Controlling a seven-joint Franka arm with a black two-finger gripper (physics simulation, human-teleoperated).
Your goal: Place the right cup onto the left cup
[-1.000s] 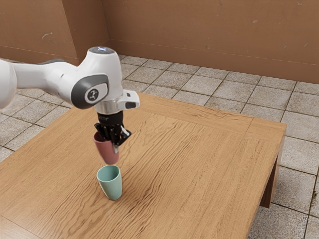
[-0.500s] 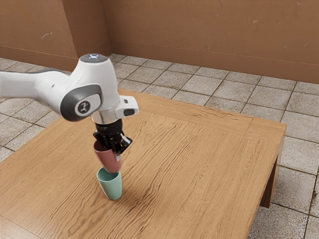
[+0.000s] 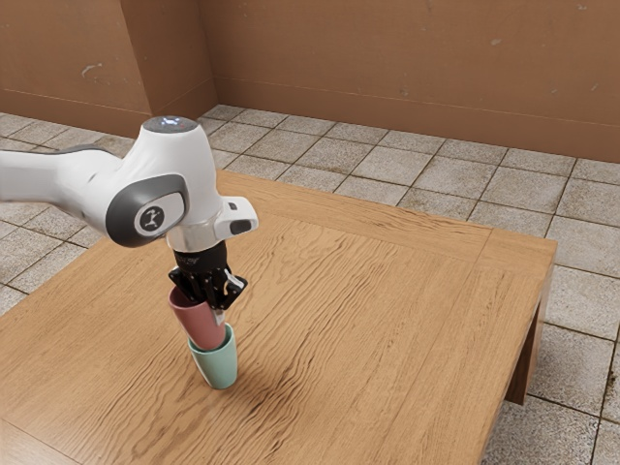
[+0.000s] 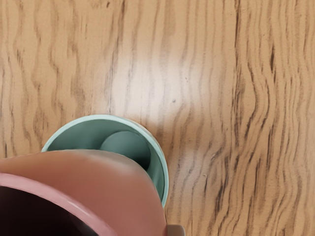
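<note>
"Exterior view: what's biggest?"

"Brown wall (image 3: 387,58) across the top, then tiled floor (image 3: 465,184)."

"And the surface?"

"Wooden tabletop (image 3: 387,320), cut off at the bottom. The arm (image 3: 174,184) is cut off at left; its hand (image 3: 209,308), lower left of centre, grasps the tilted pink cup (image 3: 197,325), base at the green cup's (image 3: 219,366) mouth."

"Touching?"

"Can't tell. The wrist view leaves the pink cup's inside too dark to read."

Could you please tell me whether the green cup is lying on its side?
No, the green cup stands upright on the table, its open mouth facing up below the pink cup.
</note>
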